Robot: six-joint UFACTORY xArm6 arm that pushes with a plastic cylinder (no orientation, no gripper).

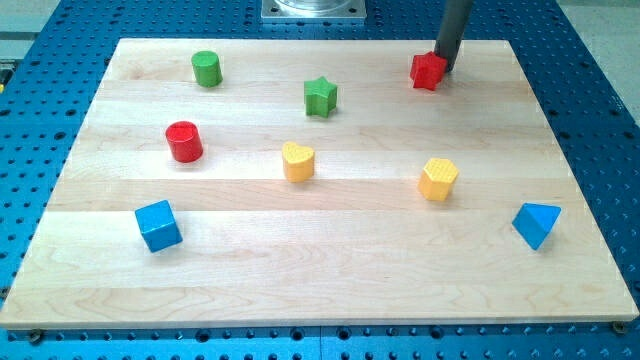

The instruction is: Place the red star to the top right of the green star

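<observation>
A pale wooden surface (330, 250) is being shown lying on a blue perforated bench (600, 120). No claw is being carried; the rod's tip (443, 68) is being pressed against the red star (427, 71) on that block's right, close to the surface's top edge. The green star (320, 96) is lying well to the view's left of it and slightly lower. Scattered elsewhere are a green cylinder (206, 68), a red cylinder (184, 141), a yellow heart (297, 160), a yellow hexagonal block (438, 178), a blue cube (158, 225) and a blue triangular block (536, 223) near the right edge.
</observation>
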